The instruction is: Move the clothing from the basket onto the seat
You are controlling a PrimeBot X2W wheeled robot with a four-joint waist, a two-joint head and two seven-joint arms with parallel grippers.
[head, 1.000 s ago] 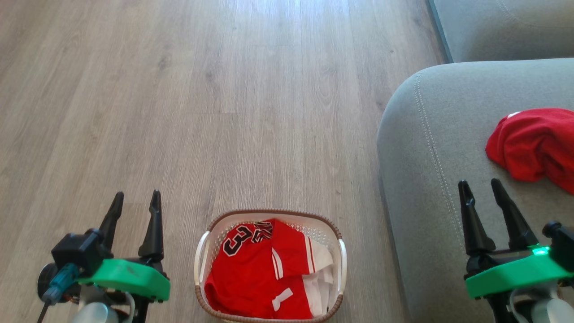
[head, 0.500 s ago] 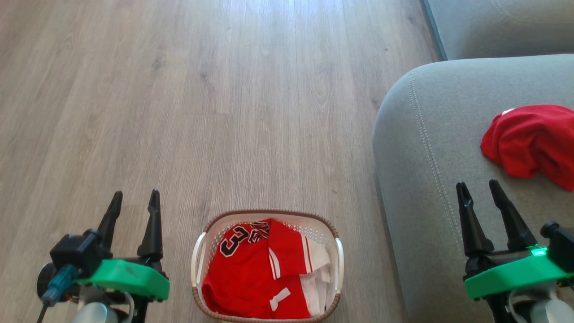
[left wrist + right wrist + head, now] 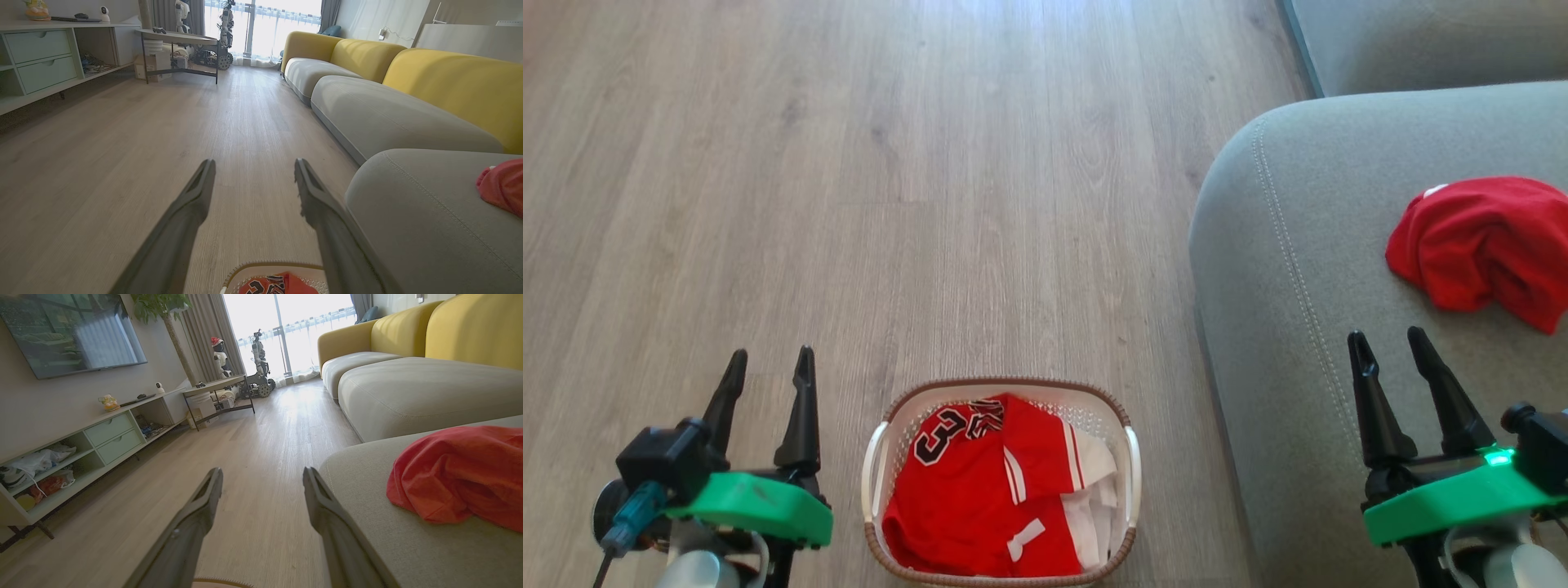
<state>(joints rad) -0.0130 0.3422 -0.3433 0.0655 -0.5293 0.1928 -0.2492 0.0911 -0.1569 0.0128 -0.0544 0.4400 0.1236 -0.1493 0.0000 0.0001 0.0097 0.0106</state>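
The left gripper (image 3: 773, 355) is empty, fingers parted, and stands just left of the basket (image 3: 1005, 382). The right gripper (image 3: 1384, 335), also parted and empty, hovers over the seat (image 3: 1298, 327), farther from the basket. The jersey (image 3: 980, 490) lies crumpled inside the basket, between the grippers and nearer the robot than their fingertips. The left arm is judged nearer, so the reach runs rightward and down. Beyond, a plain red garment (image 3: 1478, 245) rests on the seat.

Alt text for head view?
A white perforated plastic basket holding a red numbered jersey sits on wood floor between the open left pincer and open right pincer; a plain red garment lies on the grey fabric sofa cushion.
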